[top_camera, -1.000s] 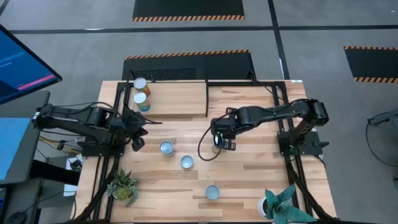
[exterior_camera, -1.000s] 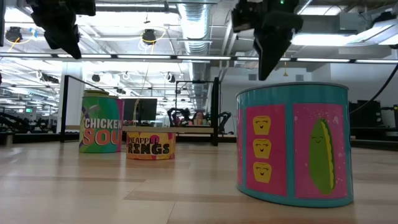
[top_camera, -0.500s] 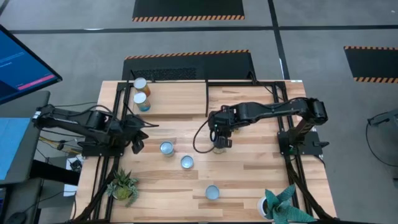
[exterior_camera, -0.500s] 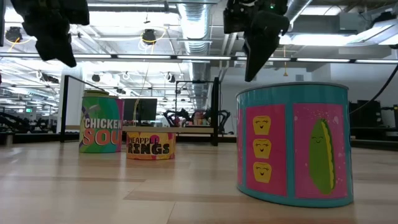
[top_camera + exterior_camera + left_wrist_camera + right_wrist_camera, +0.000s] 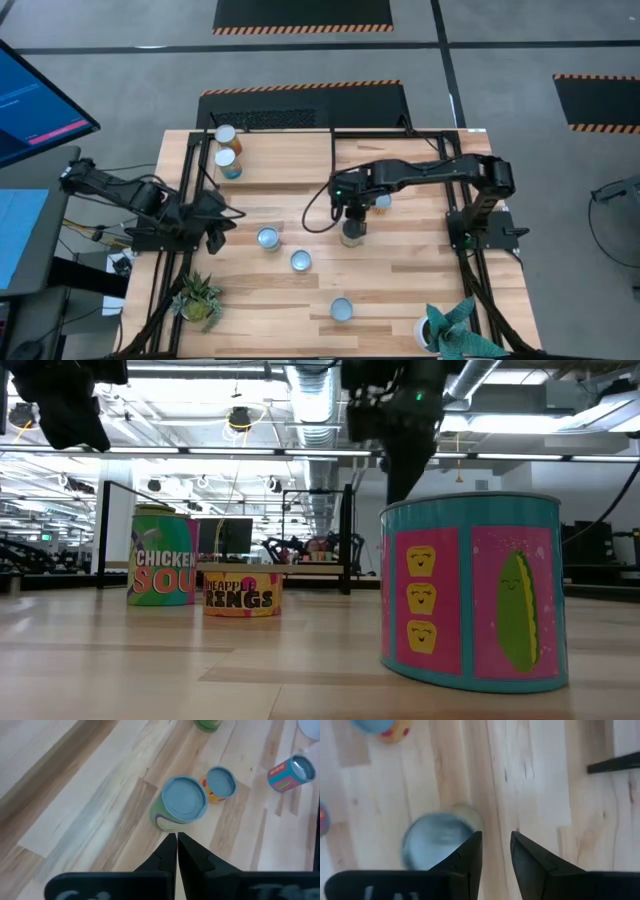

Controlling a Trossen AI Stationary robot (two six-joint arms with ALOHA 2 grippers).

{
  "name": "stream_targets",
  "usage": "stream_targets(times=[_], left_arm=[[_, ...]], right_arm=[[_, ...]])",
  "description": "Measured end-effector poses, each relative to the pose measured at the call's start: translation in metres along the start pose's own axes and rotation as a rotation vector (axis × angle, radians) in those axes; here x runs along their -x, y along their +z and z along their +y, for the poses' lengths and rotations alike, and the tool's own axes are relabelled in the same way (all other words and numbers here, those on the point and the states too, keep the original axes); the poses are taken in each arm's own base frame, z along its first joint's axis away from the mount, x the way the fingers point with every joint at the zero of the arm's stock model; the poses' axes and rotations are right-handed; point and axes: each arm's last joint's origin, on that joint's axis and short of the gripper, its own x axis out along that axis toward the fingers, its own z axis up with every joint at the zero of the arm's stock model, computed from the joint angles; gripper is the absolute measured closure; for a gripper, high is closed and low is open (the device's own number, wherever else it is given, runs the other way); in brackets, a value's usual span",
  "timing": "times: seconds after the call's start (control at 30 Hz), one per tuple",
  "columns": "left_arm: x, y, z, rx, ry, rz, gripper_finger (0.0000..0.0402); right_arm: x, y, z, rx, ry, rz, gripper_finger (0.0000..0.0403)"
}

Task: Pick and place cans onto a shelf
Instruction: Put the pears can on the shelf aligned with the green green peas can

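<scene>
right gripper: swung toward frame centre over the last second, now above a can mid-worktop; in its wrist view that can sits off to one side of the jaws, not between them
right jaws: parted and widening, nothing held
left gripper: pulled back toward the left edge of the worktop, jaws clenched, empty; several cans show ahead of it in its wrist view
shelf: upper middle of the high view, two cans on its left end
loose cans: three more in the lower centre of the worktop, near and
meaning: looks like the right arm is lining up the next pick; jaws need centring on the can first
</scene>
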Motion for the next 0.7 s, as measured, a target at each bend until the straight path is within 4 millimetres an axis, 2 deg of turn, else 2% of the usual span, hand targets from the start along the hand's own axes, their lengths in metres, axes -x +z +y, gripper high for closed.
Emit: stream_targets(times=[0.13,0.3,0.53,0.7], left_arm=[[0.001,-0.002,-0.002,0.019,-0.008,0.003,0.0400],[0.001,-0.003,-0.002,0.024,-0.006,-0.003,0.0400],[0.001,-0.002,-0.002,0.048,-0.002,-0.007,0.0400],[0.001,-0.002,-0.002,0.049,-0.003,-0.008,0.0400]], right_arm=[[-0.015,0.000,0.002,0.011,-0.001,0.058,0.0259],[-0.016,-0.002,0.002,0.030,-0.004,0.079,0.0249],[0.010,-0.007,0.000,0.006,0.005,0.034,0.0256],[0.012,-0.008,0.007,0.031,0.043,0.028,0.0261]])
